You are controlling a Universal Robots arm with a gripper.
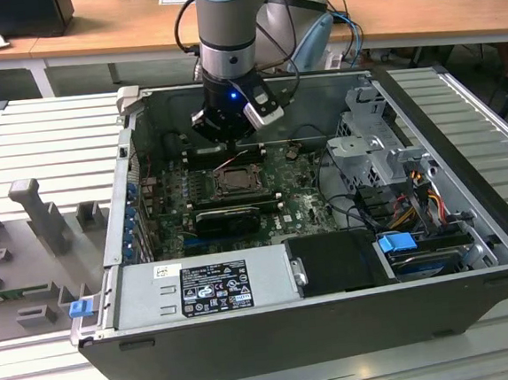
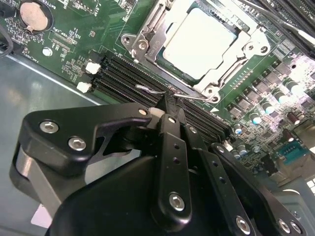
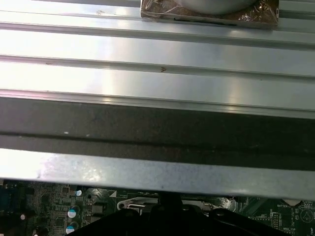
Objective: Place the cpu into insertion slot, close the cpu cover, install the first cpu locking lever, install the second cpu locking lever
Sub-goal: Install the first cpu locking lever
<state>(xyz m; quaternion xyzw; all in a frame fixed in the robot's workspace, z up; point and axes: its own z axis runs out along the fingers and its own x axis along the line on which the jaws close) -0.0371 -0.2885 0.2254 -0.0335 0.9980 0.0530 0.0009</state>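
Cpu (image 2: pixel 202 42) sits in the insertion slot (image 1: pixel 214 189), cpu cover (image 2: pixel 147 46) down over it; your gripper (image 2: pixel 167 102) fingers are pressed together at the locking lever (image 2: pixel 150 91) just beside the slot; lever looks thin, springy, slippery wire; take its hooked end.

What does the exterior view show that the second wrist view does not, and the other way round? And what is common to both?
Exterior view: the whole open computer case, its power supply, the robot arm above it and the ribbed table.
Second wrist view: the cpu with its pale metal top framed by the cpu cover, a thin wire locking lever right at the tip of the hand, and a coin battery.
Both: the hand, the green circuit board and the insertion slot.
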